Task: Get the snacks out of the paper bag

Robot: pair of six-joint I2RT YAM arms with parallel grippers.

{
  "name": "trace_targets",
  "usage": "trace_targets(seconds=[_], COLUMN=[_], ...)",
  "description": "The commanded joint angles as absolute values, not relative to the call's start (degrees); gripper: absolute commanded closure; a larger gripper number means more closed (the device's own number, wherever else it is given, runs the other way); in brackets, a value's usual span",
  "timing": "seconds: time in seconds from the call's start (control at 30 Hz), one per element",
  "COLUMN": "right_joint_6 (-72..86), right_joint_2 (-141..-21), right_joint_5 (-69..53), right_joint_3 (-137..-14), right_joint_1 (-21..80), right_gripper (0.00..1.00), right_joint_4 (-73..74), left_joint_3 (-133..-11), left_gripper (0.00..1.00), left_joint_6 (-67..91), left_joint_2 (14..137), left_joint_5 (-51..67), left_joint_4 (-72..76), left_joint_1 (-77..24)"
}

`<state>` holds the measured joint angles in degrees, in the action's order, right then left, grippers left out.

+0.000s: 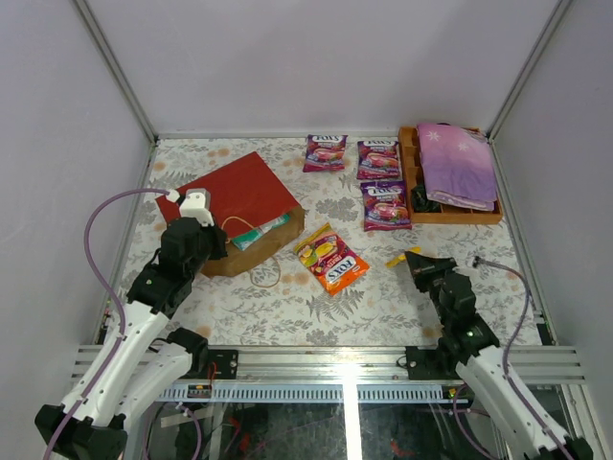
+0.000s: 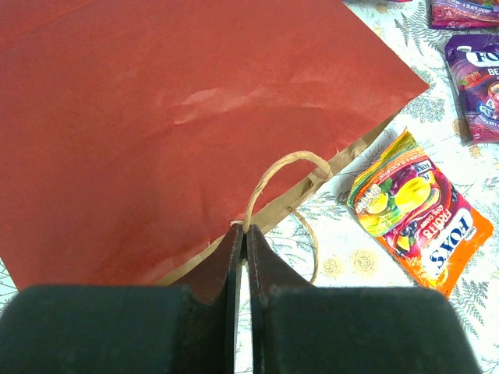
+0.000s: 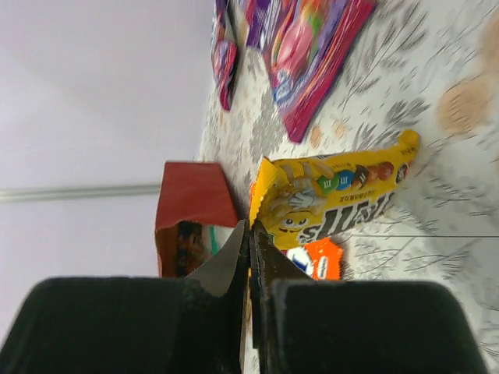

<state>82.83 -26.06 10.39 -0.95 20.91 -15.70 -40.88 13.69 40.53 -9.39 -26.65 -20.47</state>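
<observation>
Left claw point(image 2: 240, 232) is clamped on the rim of the paper bag point(image 1: 244, 187) beside the cord handle point(image 2: 273, 175); hold that edge up so the mouth gapes, where a green-edged pouch point(image 1: 259, 231) lies. Right claw point(image 3: 250, 230) is pinched shut on a corner of the yellow bar point(image 3: 335, 195), outside the bag; lift gently, the bite looks thin.
</observation>
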Motion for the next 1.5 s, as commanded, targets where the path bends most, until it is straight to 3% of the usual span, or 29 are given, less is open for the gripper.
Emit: trace_targets(seconds=[0.0, 0.2, 0.53, 0.6, 0.63, 0.7, 0.73, 0.77, 0.97, 1.13, 1.3, 1.47], right_joint_6=[76.10, 70.52, 68.92, 68.29, 67.80, 66.86, 66.61, 66.26, 66.45, 68.82, 70.11, 72.27], right_joint_2=[-9.49, -17.85, -40.12, -45.50, -47.41, -49.98, -50.81, -51.60, -56.90, -66.84, -65.55, -67.78], right_joint_5=[24.57, 25.52, 23.20, 22.25, 22.11, 22.47, 23.21, 23.79, 20.78, 22.95, 13.28, 8.08], right_joint_3=[-8.71, -16.43, -18.49, -20.39, -21.45, -23.95, -25.38, -26.85, -32.02, -34.43, -19.92, -12.92], right_joint_1=[20.50, 20.53, 20.18, 19.99, 19.96, 19.88, 19.93, 19.96, 21.37, 32.75, 34.37, 34.37], right_gripper=[1.00, 1.00, 1.00, 0.92, 0.83, 0.27, 0.06, 0.00, 0.01, 0.01, 0.10, 0.18], right_joint_4=[24.21, 31.10, 16.86, 14.59, 13.89, 13.57, 13.85, 14.40, 10.76, 4.51, -27.19, -37.77], left_joint_3=[-40.70, -40.75, -40.65, -40.69, -40.63, -40.64, -40.61, -40.63, -40.84, -40.78, -40.65, -40.86], left_gripper=[1.00, 1.00, 1.00, 1.00, 1.00, 1.00, 1.00, 1.00, 1.00, 1.00, 1.00, 1.00], left_joint_6=[13.89, 13.89, 13.96, 13.97, 13.97, 13.97, 13.97, 13.93, 13.80, 13.80, 13.89, 13.80], left_joint_2=[40.02, 40.00, 40.07, 40.17, 40.17, 40.04, 40.05, 40.07, 40.58, 40.88, 41.07, 41.50], left_joint_5=[-8.84, -8.65, -8.72, -8.70, -8.78, -8.75, -8.83, -8.79, -8.53, -8.64, -8.63, -8.12], left_joint_4=[-24.78, -24.83, -24.96, -24.96, -24.96, -24.96, -24.92, -24.88, -24.88, -24.93, -24.93, -24.96], left_joint_1=[-20.16, -20.13, -20.12, -20.13, -20.14, -20.14, -20.13, -20.13, -20.22, -20.13, -20.13, -20.13])
